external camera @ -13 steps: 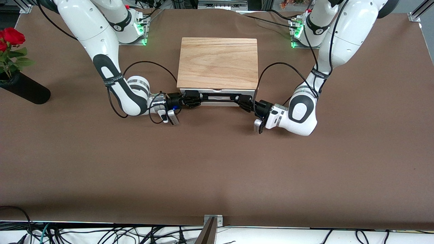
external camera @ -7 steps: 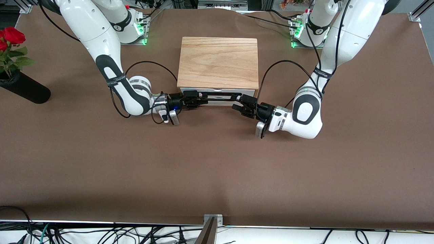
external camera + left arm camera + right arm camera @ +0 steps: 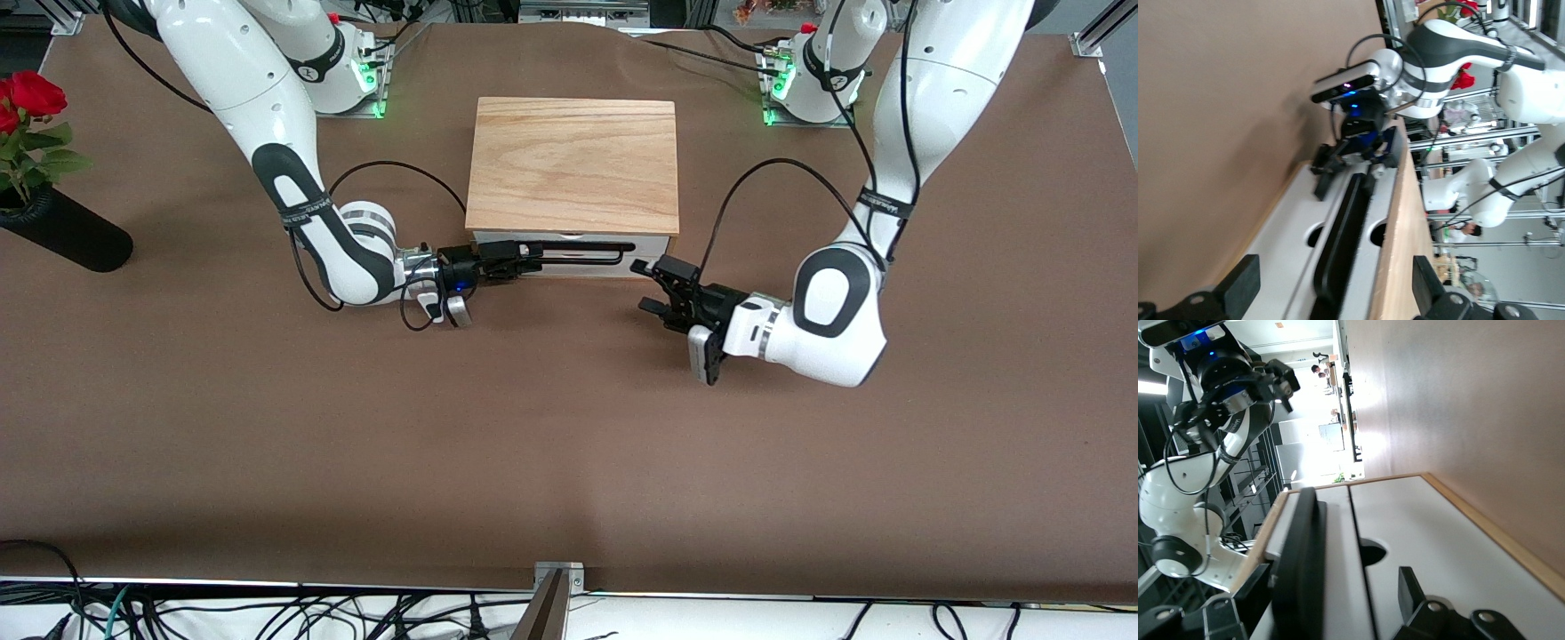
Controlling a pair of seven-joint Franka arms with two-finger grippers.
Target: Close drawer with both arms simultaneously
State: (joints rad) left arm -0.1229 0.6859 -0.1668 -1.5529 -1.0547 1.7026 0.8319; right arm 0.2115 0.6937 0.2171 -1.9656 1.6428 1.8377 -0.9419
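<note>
The left gripper (image 3: 646,284) hung released over the table (image 3: 569,444), just clear of the drawer (image 3: 569,253). The right gripper (image 3: 524,258) stood spread around the black handle (image 3: 582,250), not clamped. The drawer sat pushed into the wooden box (image 3: 572,164) at the table's middle.

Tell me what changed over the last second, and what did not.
The left pincer let go of the drawer's handle, opened, and backed away toward its own arm's end of the table. The right pincer opened too but remains around the handle. The drawer stayed shut in its box; the vase did not move.
</note>
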